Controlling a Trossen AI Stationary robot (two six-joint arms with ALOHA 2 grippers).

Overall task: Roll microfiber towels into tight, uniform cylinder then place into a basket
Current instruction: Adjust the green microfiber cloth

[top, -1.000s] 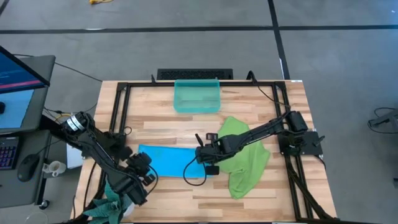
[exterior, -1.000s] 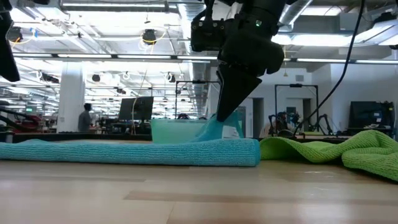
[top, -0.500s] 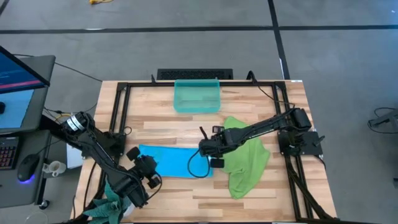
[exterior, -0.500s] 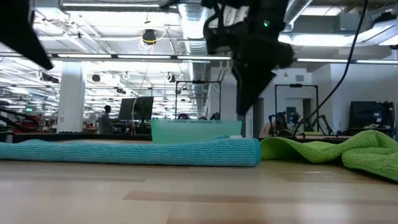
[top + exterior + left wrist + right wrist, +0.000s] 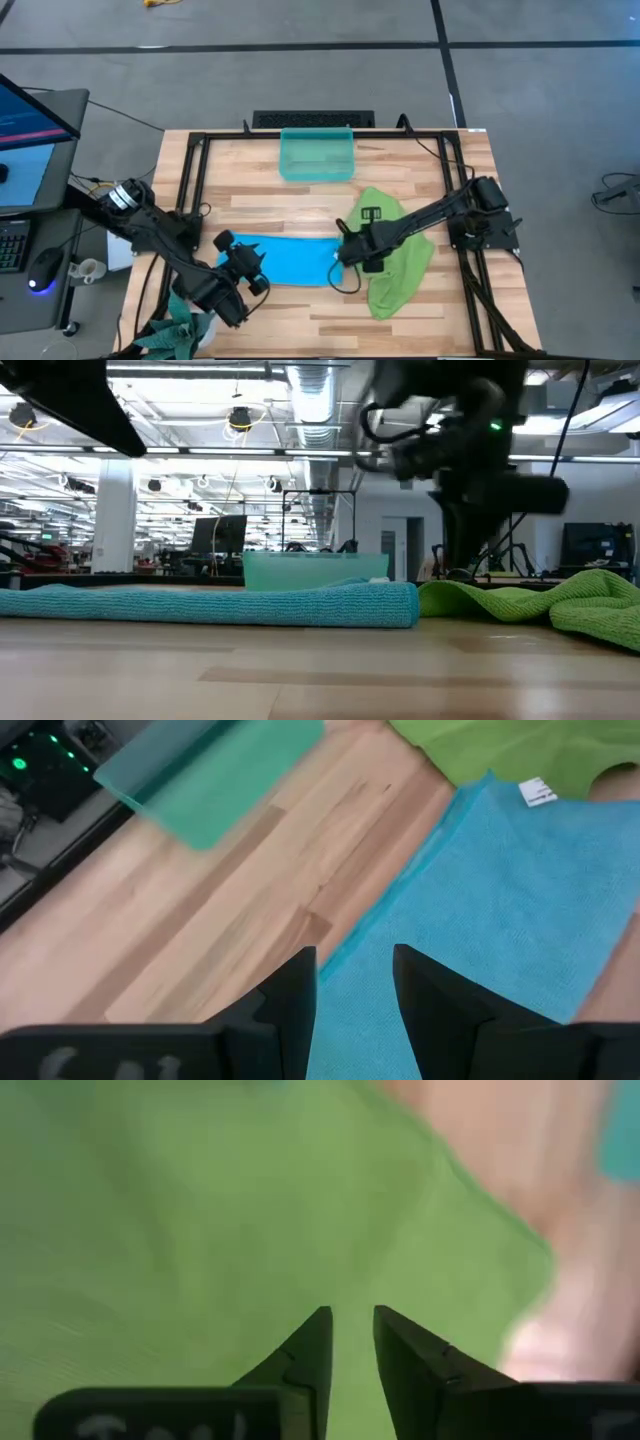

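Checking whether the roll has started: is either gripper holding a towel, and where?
Nothing is held. The left gripper hovers open over the blue towel; the right gripper hangs empty above the green towel.

**Open wood ahead of the bin**

I see bare wooden tabletop (image 5: 260, 195) between the see-through teal plastic basket (image 5: 316, 155) and the flat sky-blue towel (image 5: 290, 260). The crumpled lime-green towel (image 5: 400, 262) and both dark arms crowd the near half.
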